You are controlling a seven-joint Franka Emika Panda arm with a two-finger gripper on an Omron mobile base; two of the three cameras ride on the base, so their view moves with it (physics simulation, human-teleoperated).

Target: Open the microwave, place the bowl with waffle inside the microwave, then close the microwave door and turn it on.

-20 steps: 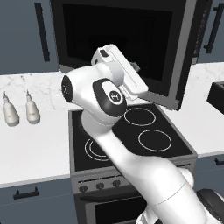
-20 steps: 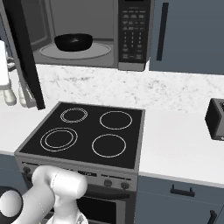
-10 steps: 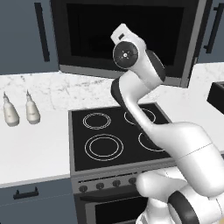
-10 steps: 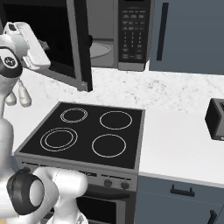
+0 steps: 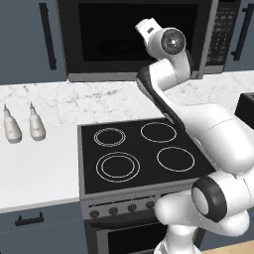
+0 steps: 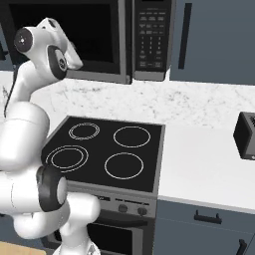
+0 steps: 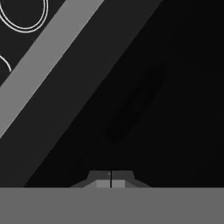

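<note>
Glossy black glass fronted the microwave door (image 5: 134, 39), framed in matt grey metal; the stove (image 5: 141, 151) top gleamed smooth beside plain white counter (image 6: 209, 164).

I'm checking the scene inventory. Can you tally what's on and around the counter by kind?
Microwave: 1
Stove: 1
Stove rings: 4
Bottles: 2
Toaster: 1
Total: 9
</note>
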